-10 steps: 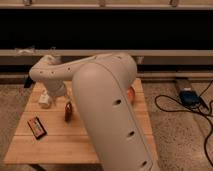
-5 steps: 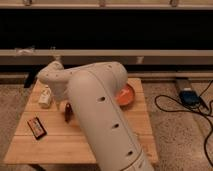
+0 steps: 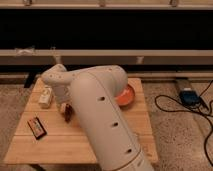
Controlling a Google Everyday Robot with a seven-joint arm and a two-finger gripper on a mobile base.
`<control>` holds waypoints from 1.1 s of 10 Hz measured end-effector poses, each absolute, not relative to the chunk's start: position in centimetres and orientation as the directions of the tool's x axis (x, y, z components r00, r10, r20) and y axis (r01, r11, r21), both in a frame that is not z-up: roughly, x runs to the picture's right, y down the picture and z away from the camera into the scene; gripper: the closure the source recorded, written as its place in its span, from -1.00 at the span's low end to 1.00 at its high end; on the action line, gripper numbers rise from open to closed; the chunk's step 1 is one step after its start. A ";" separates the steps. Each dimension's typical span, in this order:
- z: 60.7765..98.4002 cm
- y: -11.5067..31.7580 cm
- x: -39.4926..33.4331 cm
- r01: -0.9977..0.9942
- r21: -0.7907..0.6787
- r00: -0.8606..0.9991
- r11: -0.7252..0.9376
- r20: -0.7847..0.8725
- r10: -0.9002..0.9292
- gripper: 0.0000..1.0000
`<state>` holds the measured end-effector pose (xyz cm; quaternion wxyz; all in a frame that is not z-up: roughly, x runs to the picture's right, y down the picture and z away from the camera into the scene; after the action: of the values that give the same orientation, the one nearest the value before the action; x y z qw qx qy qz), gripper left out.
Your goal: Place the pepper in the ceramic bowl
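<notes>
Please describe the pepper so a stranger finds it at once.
On the wooden table, look at the left half, where the white arm ends. The pepper is at the gripper. It is small, slim and dark red, unlike the white bottle behind it and the flat black-and-red packet left of it.

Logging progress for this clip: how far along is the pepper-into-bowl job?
Done: only the approach. The gripper is down at the pepper, which lies on the table near the white bottle. In hand: the grasp; whether it holds yet is unclear. Left: lifting, carrying across to the ceramic bowl, releasing.
</notes>
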<state>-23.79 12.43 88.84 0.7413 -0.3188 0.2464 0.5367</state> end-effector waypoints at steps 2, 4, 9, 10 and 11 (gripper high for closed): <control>89.3 13.1 -23.6 -0.953 -0.206 0.301 0.223 -0.726 0.618 0.47; 89.6 13.5 -23.5 -0.953 -0.204 0.301 0.225 -0.735 0.607 0.83; 85.8 8.7 -22.9 -0.954 -0.255 0.295 0.161 -0.682 0.669 1.00; 84.4 6.7 -22.5 -0.953 -0.265 0.289 0.145 -0.663 0.691 1.00; 83.2 5.0 -22.1 -0.954 -0.270 0.281 0.131 -0.651 0.705 1.00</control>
<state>-22.10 5.01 83.23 0.7283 -0.3321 0.1873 0.5694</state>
